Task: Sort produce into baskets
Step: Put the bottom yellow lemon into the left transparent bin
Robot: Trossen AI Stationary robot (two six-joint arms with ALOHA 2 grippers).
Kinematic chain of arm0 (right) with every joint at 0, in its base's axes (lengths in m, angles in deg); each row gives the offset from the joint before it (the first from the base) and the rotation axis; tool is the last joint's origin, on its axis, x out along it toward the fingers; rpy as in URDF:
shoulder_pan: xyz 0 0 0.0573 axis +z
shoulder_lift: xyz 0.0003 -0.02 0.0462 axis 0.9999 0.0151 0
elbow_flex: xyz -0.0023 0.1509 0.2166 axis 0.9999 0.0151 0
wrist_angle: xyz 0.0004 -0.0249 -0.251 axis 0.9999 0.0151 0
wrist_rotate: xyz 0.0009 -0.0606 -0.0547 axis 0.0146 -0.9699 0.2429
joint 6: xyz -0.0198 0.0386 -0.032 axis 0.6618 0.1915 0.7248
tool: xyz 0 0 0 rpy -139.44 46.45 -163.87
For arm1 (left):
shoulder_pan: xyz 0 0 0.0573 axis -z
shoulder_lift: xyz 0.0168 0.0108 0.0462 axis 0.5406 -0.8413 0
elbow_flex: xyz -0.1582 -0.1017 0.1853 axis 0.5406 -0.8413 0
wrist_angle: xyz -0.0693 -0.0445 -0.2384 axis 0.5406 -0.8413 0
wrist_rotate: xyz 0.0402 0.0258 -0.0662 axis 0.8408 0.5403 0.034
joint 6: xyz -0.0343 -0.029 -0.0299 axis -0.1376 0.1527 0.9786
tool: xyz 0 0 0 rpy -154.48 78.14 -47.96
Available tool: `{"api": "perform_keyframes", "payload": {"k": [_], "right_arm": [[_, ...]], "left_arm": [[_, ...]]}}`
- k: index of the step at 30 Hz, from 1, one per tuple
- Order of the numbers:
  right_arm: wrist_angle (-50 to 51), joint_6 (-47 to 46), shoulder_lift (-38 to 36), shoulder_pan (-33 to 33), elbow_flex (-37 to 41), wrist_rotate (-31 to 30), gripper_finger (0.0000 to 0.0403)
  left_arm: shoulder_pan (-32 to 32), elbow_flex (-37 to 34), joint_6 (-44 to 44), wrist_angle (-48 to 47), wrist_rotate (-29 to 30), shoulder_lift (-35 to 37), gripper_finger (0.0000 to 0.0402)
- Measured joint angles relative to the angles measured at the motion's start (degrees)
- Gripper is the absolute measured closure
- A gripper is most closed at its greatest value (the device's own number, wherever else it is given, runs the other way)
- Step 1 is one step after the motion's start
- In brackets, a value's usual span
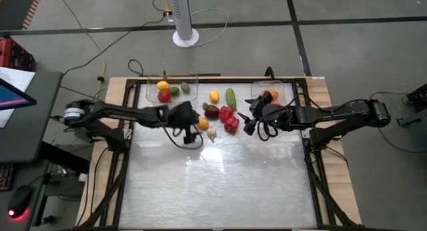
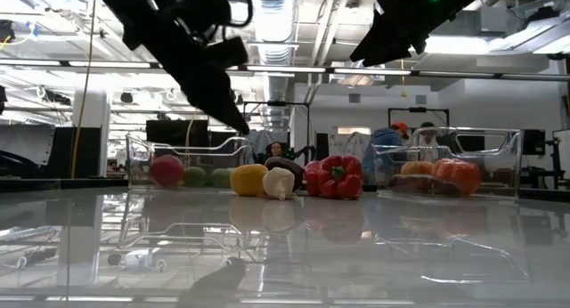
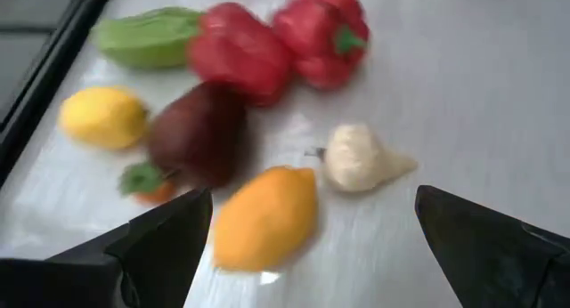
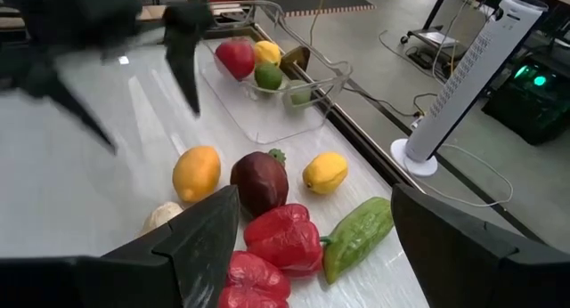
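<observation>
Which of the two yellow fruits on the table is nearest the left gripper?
The orange-yellow one, right before the left gripper; the paler lemon lies beyond the dark purple piece.

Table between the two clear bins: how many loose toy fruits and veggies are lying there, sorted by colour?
Red toy peppers: 2
Yellow toy lemon: 1
Orange oval toy fruit: 1
Green elongated toy vegetable: 1
Dark purple rounded toy piece: 1
White toy garlic bulb: 1
Total: 7, leaving out a small orange and green bit beside the dark purple one; cannot tell if it is separate.
</observation>
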Motion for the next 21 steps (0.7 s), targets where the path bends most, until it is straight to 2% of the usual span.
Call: {"api": "perform_keyframes", "payload": {"k": [5, 7, 17, 21], "right_arm": [[0.2, 0.0, 0.0, 0.1, 0.0, 0.1, 0.0084], [0.2, 0.0, 0.0, 0.1, 0.0, 0.2, 0.0084], [0.0, 0.2, 0.0, 0.2, 0.0, 0.6, 0.0084], [0.0, 0.3, 0.0, 0.4, 0.0, 1.0, 0.0084]], "left_arm": [[3.0, 0.0, -5.4, 3.6, 8.9, -6.6, 0.0022], [2.6, 0.0, -5.6, 4.8, 10.2, -8.0, 0.0022], [-2.2, 0.0, -4.2, 7.2, 2.6, -11.0, 0.0022], [-4.1, 0.0, -3.5, 7.3, 1.5, -11.0, 0.0022]]}}
